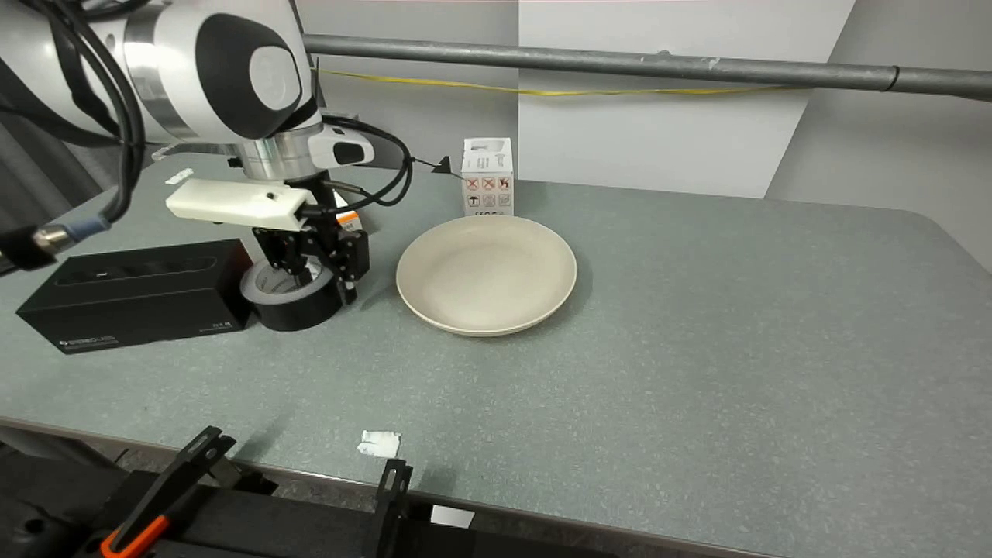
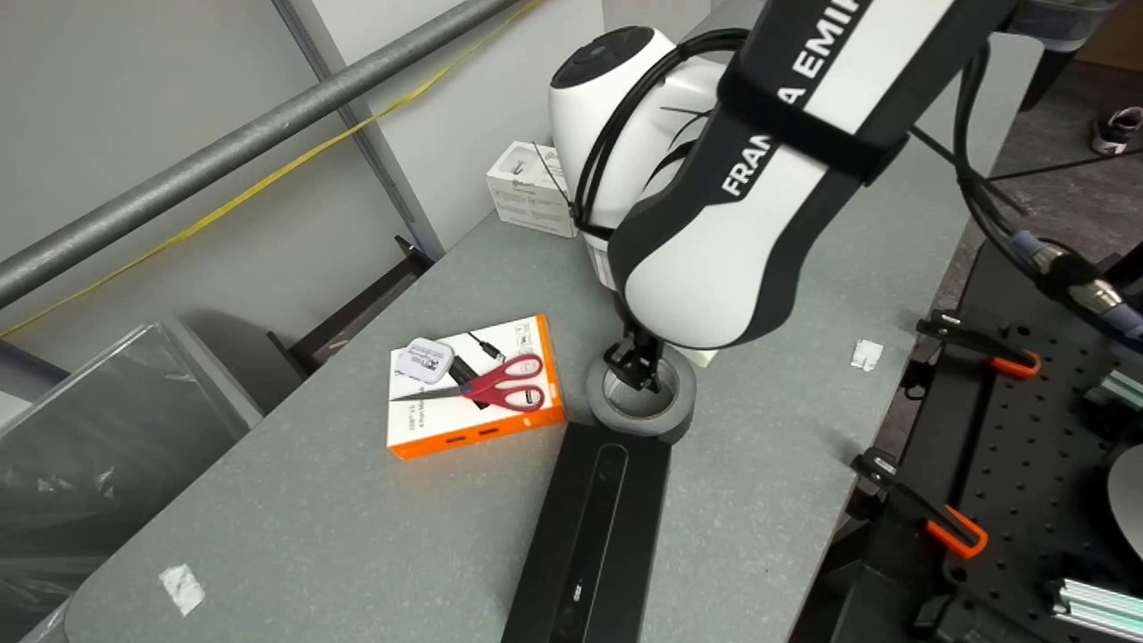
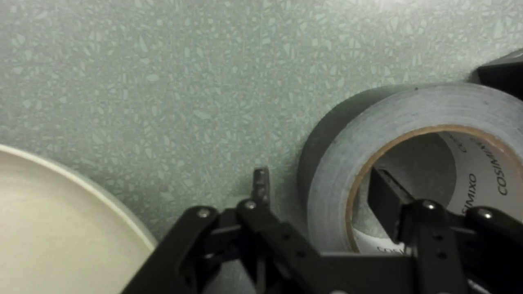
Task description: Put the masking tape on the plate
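The masking tape (image 1: 298, 310) is a black roll with a grey side face, lying flat on the table. It also shows in an exterior view (image 2: 607, 413) and at the right of the wrist view (image 3: 331, 192). My gripper (image 1: 325, 288) is down at the roll and open. In the wrist view the gripper (image 3: 318, 175) straddles the roll's wall, one finger inside the hole and one outside, with gaps on both sides. The cream plate (image 1: 486, 275) stands beside the roll. Part of the plate (image 3: 61, 228) shows at the lower left of the wrist view.
A long black box (image 1: 155, 294) lies against or very close to the roll. A white-and-orange box (image 2: 478, 420) with red scissors (image 2: 504, 384) on it lies near the roll. A small white box (image 1: 488, 178) stands behind the plate. Clamps (image 2: 960, 531) grip the table edge.
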Tool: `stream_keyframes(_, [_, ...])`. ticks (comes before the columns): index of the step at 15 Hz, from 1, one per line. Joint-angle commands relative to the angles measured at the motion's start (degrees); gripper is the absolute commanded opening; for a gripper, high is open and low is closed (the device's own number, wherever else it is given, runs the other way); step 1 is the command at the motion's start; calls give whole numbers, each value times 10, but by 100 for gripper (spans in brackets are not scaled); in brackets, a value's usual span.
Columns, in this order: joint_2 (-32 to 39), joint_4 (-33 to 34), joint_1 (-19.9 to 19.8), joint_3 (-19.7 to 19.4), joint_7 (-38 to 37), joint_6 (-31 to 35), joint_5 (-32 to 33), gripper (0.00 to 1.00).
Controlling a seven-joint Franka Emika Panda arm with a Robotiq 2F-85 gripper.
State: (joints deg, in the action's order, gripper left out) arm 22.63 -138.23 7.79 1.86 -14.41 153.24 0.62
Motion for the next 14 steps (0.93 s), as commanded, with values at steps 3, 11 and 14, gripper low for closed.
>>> stream_keyframes(3, [-14,11,-18,-5,11,9,-27,19])
stream_keyframes(11, [-79,24,-147,-27,84,-15,-164,6])
stream_keyframes(14, [-61,51,-181,-49,89,-27,-187,6])
